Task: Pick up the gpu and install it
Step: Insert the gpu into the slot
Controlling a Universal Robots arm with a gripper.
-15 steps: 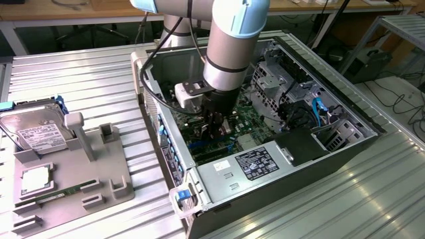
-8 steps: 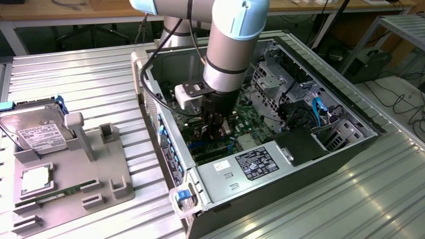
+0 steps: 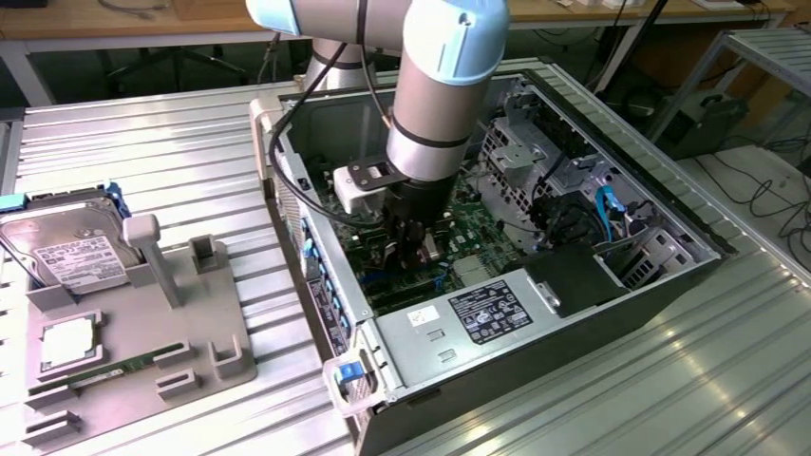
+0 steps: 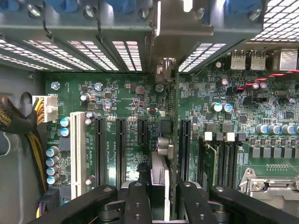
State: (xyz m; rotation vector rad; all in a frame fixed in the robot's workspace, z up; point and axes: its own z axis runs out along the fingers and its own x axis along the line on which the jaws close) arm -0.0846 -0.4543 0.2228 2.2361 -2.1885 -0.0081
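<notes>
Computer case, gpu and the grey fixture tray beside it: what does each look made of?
Computer case: bare sheet metal, dull silver, with punched vent holes. Gpu, held edge-on between the gripper fingers above the motherboard: a thin dark board with a silver metal end bracket. Fixture tray: matte grey with moulded posts, probably plastic or printed, though the look leaves that open.

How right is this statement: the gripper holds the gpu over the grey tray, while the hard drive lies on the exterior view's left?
One part is wrong. The gripper holds the gpu inside the open computer case, over the motherboard, not over the grey tray; the exterior view shows this. The hard drive does lie on the exterior view's left.
</notes>
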